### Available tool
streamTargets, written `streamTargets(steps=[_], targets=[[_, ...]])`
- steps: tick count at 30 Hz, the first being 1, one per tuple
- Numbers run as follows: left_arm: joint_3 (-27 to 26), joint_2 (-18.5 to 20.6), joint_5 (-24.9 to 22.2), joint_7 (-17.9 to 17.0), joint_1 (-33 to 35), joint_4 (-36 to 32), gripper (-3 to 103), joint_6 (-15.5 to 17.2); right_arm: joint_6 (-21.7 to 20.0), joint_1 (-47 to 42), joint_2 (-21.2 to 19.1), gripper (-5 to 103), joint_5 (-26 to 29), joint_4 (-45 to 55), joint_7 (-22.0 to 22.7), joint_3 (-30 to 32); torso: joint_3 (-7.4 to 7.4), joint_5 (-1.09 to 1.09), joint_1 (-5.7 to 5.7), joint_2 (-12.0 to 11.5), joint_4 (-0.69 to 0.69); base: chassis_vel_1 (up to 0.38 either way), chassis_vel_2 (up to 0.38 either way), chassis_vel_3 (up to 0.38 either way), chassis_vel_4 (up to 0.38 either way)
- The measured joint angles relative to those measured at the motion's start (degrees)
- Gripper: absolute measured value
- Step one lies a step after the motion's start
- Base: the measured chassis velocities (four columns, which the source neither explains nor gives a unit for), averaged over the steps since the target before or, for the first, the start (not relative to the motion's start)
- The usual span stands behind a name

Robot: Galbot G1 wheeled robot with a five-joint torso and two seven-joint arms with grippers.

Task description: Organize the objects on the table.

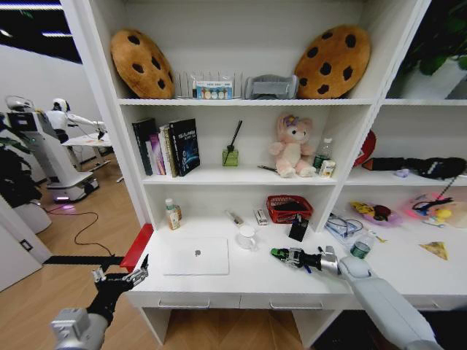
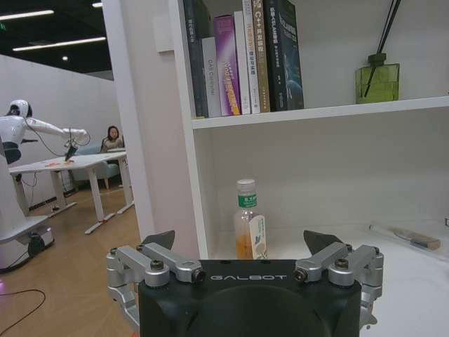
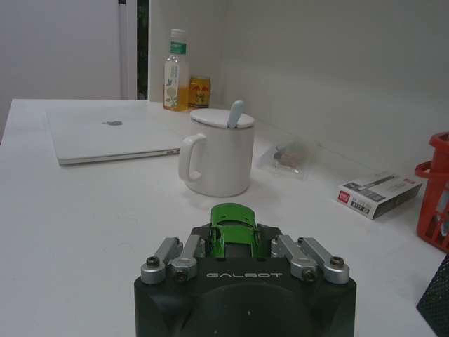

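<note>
Right gripper (image 1: 280,254) is clamped on the little green toy car (image 3: 234,236), holding it just above the white table (image 1: 255,281), a bit right of the white mug (image 1: 247,236) and in front of the black pen holder (image 1: 298,229). Silver laptop (image 1: 195,256) lies closed and flat on the table, left of the mug. Red mesh basket (image 1: 289,208) sits at the back, just beside the pen holder. Left gripper (image 1: 120,277) hangs off the table's front left corner, fingers (image 2: 158,241) spread apart, nothing between them. From its wrist camera, 1 small bottle (image 2: 249,229) stands on the table ahead of it.
</note>
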Motion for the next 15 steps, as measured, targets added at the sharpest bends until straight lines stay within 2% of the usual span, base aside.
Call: streamTargets(steps=[3,6,10,12,14,15], targets=[[0.0,0.0,0.0,0.0,0.0,0.0,100,0.0,0.1,-0.4,-0.7,36,0.8,1.4,0.2,0.9,0.0,0.01,0.0,0.0,0.0,0.0,0.0,0.0,0.0],[0.0,0.0,0.0,0.0,0.0,0.0,100,0.0,-0.7,-0.9,-3.8,36,4.5,6.9,1.6,2.7,0.0,-0.01,0.0,0.0,-0.01,0.0,0.0,0.0,0.0],[0.0,0.0,0.0,0.0,0.0,0.0,100,0.0,-1.5,1.2,-5.7,36,6.4,9.6,2.4,2.7,0.0,0.0,0.0,0.0,-0.02,0.0,0.0,0.0,0.0],[0.0,0.0,0.0,0.0,0.0,0.0,100,0.0,-2.7,7.8,-7.8,36,9.1,11.5,4.1,-0.3,-0.01,-0.04,0.0,0.0,-0.01,0.0,0.0,0.0,0.0],[0.0,0.0,0.0,0.0,0.0,0.0,100,0.0,-3.6,13.2,-8.2,36,10.6,11.4,5.0,-3.9,-0.01,-0.02,0.0,0.0,0.01,0.0,0.0,0.0,0.0],[0.0,0.0,0.0,0.0,0.0,0.0,100,0.0,-3.6,13.2,-8.2,36,10.6,11.4,5.0,-3.9,-0.01,-0.02,0.0,0.0,0.01,0.0,0.0,0.0,0.0]])
